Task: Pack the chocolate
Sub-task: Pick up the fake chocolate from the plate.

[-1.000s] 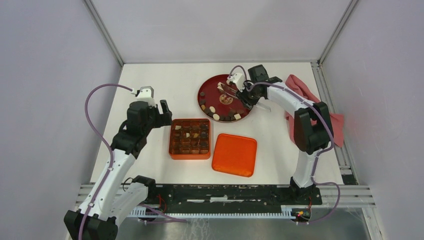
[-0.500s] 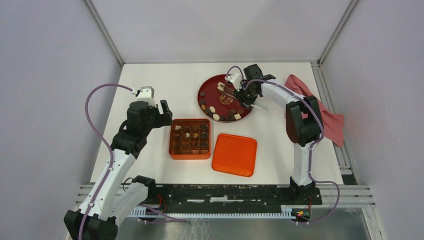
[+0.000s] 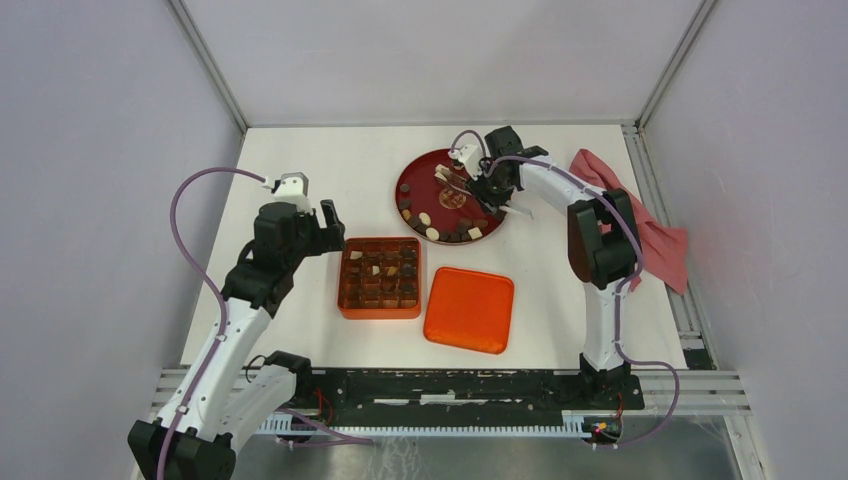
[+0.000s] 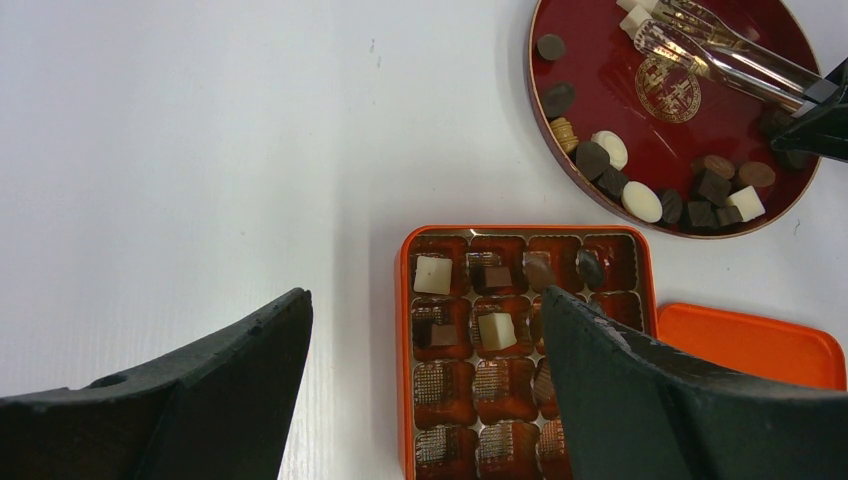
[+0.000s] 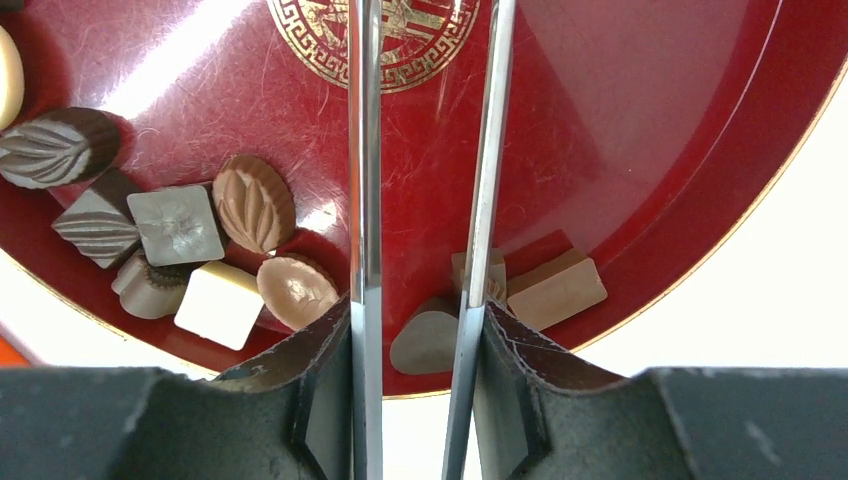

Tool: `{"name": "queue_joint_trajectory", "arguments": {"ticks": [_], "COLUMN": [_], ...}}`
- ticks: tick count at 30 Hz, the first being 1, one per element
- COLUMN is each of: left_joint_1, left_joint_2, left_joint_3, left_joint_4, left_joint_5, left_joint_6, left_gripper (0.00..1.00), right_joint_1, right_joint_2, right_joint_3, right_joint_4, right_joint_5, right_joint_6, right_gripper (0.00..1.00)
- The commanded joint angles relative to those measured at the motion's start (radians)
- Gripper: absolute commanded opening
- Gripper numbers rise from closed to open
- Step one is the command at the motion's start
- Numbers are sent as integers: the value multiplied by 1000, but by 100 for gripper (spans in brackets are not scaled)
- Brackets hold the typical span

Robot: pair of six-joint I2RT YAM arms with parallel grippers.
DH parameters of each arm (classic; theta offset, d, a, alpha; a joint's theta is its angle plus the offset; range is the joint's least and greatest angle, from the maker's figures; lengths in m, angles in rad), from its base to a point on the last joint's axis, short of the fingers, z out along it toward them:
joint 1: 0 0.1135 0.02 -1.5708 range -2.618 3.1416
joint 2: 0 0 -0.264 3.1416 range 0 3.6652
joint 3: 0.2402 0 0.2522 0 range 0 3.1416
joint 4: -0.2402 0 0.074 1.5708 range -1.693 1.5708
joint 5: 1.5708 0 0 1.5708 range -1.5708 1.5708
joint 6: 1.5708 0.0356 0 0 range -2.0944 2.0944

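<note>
Chocolate (image 3: 432,232) lies in small brown and cream pieces along the near side of the red plate (image 3: 420,180). More pieces (image 4: 495,328) fill some cells of the orange box (image 3: 343,290). My right gripper (image 3: 490,185) is shut on metal tongs (image 3: 455,180). Their arms (image 5: 365,200) run apart over the plate (image 5: 650,120), past brown pieces (image 5: 555,290), and the tips end beside a cream piece (image 4: 635,18) at the plate's far edge. My left gripper (image 3: 325,225) hangs open and empty above the box's left edge (image 4: 405,350).
An orange lid (image 3: 469,309) lies right of the box. A pink cloth (image 3: 660,240) is bunched at the table's right edge. Grey walls close in the table on three sides.
The right arm's elbow has swung left and its gripper with the tongs has shifted slightly toward the plate's far side. The left arm has not moved.
</note>
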Motion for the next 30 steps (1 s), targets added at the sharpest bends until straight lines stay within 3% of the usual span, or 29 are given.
{"name": "queue_joint_trajectory", "arguments": {"ticks": [1,14,22,30], "left_joint_1": [3,3,2,2], "left_joint_2": [-1,4,-11,-18], "left_joint_3": [-2,-1,-3,-3], "left_joint_4": [37,35,38,38], "left_joint_5": [12,5,-5,4], "left_joint_6": [23,24,24,26], "left_gripper": [90,90,90,90], "right_joint_1": [-5,-6,-15,-28], "right_joint_2": [17,45,23,-66], "right_joint_3": [61,74,57,-53], "right_joint_4": [10,0,5,47], "right_joint_5": [33,51,34,-52], "right_joint_6": [16,12,16,22], "right_gripper": [42,31,1,0]}}
